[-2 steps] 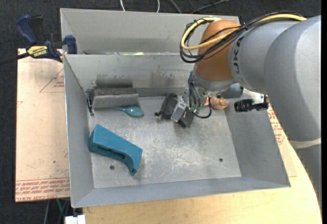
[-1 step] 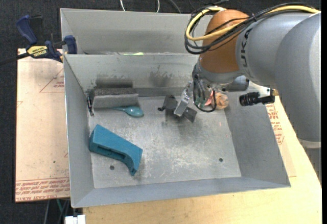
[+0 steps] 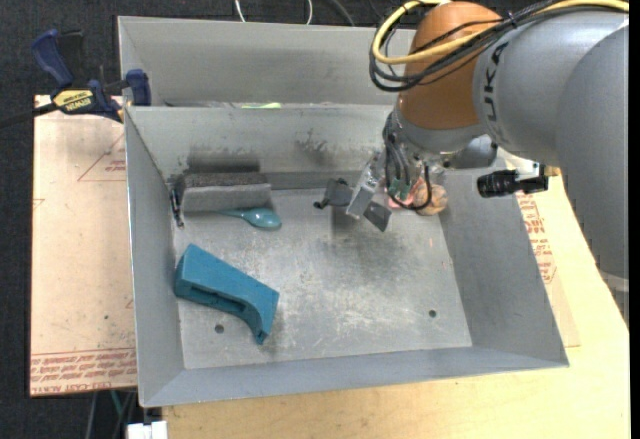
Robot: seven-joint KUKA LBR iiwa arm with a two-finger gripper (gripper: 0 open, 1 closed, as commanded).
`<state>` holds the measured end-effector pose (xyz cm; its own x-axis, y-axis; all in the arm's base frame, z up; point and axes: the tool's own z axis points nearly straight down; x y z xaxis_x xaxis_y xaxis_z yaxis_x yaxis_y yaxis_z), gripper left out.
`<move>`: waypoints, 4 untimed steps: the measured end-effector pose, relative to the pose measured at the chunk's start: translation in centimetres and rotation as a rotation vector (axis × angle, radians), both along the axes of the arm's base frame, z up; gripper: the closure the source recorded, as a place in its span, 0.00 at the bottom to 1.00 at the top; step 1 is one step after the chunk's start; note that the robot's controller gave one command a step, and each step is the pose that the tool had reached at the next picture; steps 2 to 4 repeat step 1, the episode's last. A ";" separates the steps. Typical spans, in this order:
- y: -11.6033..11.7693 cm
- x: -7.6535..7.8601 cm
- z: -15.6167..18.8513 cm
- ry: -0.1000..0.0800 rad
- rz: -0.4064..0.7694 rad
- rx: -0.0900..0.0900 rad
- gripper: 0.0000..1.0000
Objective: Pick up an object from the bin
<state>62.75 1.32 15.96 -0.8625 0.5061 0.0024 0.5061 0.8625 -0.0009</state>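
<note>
Hovering gripper [image 3: 358, 203] sits over bare bin floor [image 3: 385, 292] mid-back; open or closed, can't tell. Well left lie teal spoon [image 3: 258, 218] and blue angled block [image 3: 225, 289]. Risk: descending here grabs nothing, scrapes metal.

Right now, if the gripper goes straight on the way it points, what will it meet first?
Most likely the bare bin floor just under the gripper; it points down, and nothing lies below it. The teal spoon lies apart, toward the view's left. Depth is unclear.
</note>
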 end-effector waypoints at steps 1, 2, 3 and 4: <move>0.0 -0.1 3.4 0.004 0.001 0.000 1.00; 0.0 -0.1 3.4 0.004 0.001 0.000 1.00; 0.0 -0.1 3.4 0.004 0.001 0.000 1.00; 0.0 -0.1 3.4 0.004 0.001 0.000 1.00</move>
